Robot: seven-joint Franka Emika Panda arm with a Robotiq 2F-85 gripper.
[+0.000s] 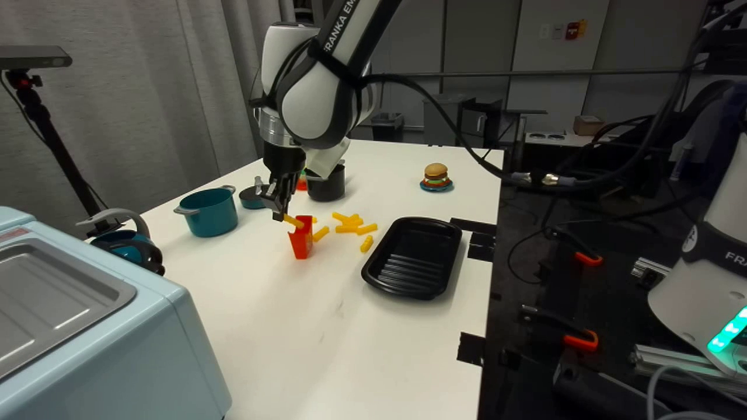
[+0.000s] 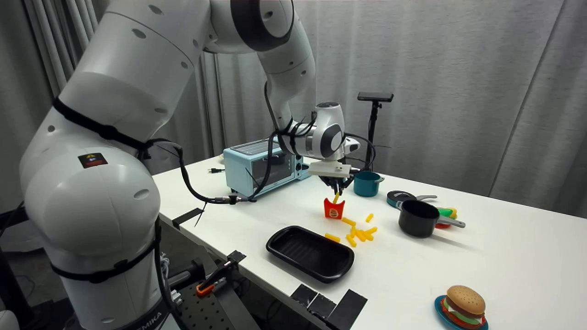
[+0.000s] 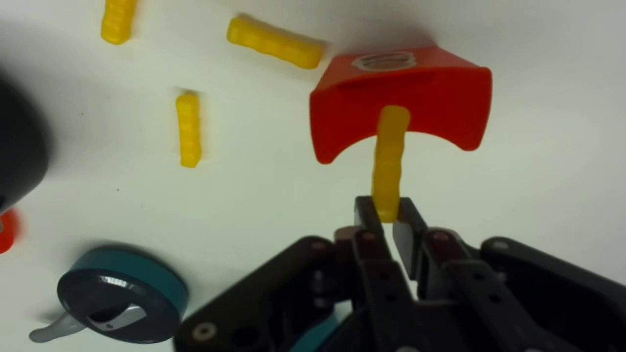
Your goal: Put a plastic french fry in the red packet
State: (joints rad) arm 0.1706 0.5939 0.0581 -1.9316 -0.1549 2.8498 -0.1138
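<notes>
The red packet (image 1: pixel 302 244) stands upright on the white table, and it also shows in an exterior view (image 2: pixel 334 211) and in the wrist view (image 3: pixel 345 110). My gripper (image 3: pixel 390 210) is shut on one end of a yellow plastic french fry (image 3: pixel 389 156). The fry slants down, with its free end at the packet's open top. I cannot tell how far inside that end is. The fingertips stay outside, above the packet. Several other loose fries (image 1: pixel 348 221) lie beside the packet; they also show in an exterior view (image 2: pixel 361 234) and in the wrist view (image 3: pixel 189 131).
A black ribbed tray (image 1: pixel 411 256) lies near the table edge. A teal pot (image 1: pixel 210 213), a teal-rimmed pan (image 3: pixel 122 293) and a black pot (image 2: pixel 418 219) stand around the gripper. A toy burger (image 2: pixel 464 306) and a light blue toaster oven (image 2: pixel 261 165) stand farther off.
</notes>
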